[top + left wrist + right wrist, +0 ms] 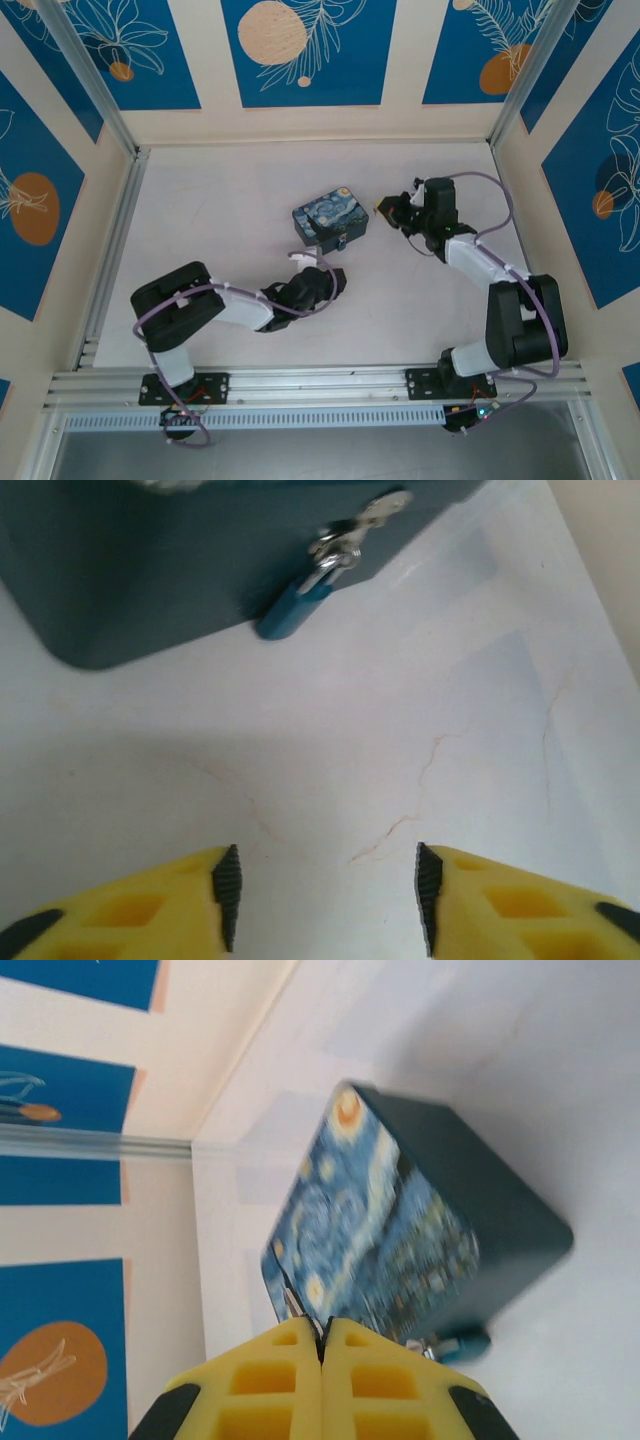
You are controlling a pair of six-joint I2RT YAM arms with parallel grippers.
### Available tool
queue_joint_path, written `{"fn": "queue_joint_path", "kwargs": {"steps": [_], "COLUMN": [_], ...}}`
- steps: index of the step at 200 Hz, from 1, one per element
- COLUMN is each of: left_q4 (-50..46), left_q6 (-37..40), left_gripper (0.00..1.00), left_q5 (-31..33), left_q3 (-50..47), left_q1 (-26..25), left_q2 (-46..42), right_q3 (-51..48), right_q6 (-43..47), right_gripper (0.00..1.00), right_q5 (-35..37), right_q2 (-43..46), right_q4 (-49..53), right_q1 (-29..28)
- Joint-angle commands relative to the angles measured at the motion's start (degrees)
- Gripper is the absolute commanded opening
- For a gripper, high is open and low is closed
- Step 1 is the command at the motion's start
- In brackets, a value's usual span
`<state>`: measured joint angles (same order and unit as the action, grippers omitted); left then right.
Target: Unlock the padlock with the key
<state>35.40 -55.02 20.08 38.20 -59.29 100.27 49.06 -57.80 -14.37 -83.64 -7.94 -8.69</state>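
Observation:
The padlock (295, 605) has a small blue body and a metal shackle, and it hangs on the front wall of the painted tin (150, 570). My left gripper (328, 895) is open just short of it, with bare table between its yellow fingers (160, 915). From above, the left gripper (332, 278) sits in front of the tin (330, 215). My right gripper (322, 1335) is shut on the key (292, 1303), a thin metal sliver poking out past the tips. It hovers to the right of the tin (400, 1220), with the padlock (465, 1343) low at the tin's corner. The right gripper (385, 207) stays apart from the tin.
The tin stands mid-table with white surface all around it. Cream and blue patterned walls (300, 50) close in the back and both sides. An aluminium rail (320, 380) runs along the near edge by the arm bases.

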Motion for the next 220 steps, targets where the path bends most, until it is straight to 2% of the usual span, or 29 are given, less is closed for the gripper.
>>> {"fn": "queue_joint_path", "kwargs": {"steps": [1, 25, 62, 95, 117, 140, 168, 195, 220], "left_q4": [-7.0, -9.7, -13.9, -15.8, -16.0, -16.1, -15.4, -16.1, -16.6], "left_q6": [4.3, 5.2, 6.3, 6.1, 5.9, 6.6, 8.2, 11.4, 15.0], "left_gripper": [0.71, 0.84, 0.91, 0.98, 1.00, 1.00, 1.00, 1.00, 1.00], "left_q5": [-0.5, 0.4, 1.4, 0.7, -1.3, -3.6, -5.7, -7.9, -9.6], "left_q3": [0.1, -1.5, -2.6, -2.6, -2.3, -2.0, -2.7, -4.7, -8.5], "left_q1": [0.7, 1.1, 1.9, 3.8, 5.4, 6.8, 8.2, 8.6, 9.9], "left_q2": [-3.9, -7.9, -13.7, -16.4, -16.6, -16.1, -16.2, -18.5, -22.3], "right_q3": [5.6, 11.8, 17.8, 17.2, 13.6, 7.6, 2.8, 0.3, 3.4], "right_q6": [1.2, 0.9, -0.6, -1.3, -2.3, -3.2, -1.8, -1.0, 1.0], "right_gripper": [0.00, 0.00, 0.00, 0.00, 0.00, 0.00, 0.00, 0.00, 0.00], "right_q5": [-0.6, 1.0, 2.8, 3.9, 4.1, 4.2, 8.6, 14.2, 11.3], "right_q2": [-6.4, -14.4, -23.4, -25.1, -23.2, -17.3, -9.9, -4.1, -2.9], "right_q4": [1.8, 3.2, 5.1, 5.7, 4.4, 2.2, 6.0, 10.2, 11.3], "right_q1": [1.3, 2.2, 1.4, -1.9, -4.5, -8.3, -13.5, -11.8, -10.0]}}
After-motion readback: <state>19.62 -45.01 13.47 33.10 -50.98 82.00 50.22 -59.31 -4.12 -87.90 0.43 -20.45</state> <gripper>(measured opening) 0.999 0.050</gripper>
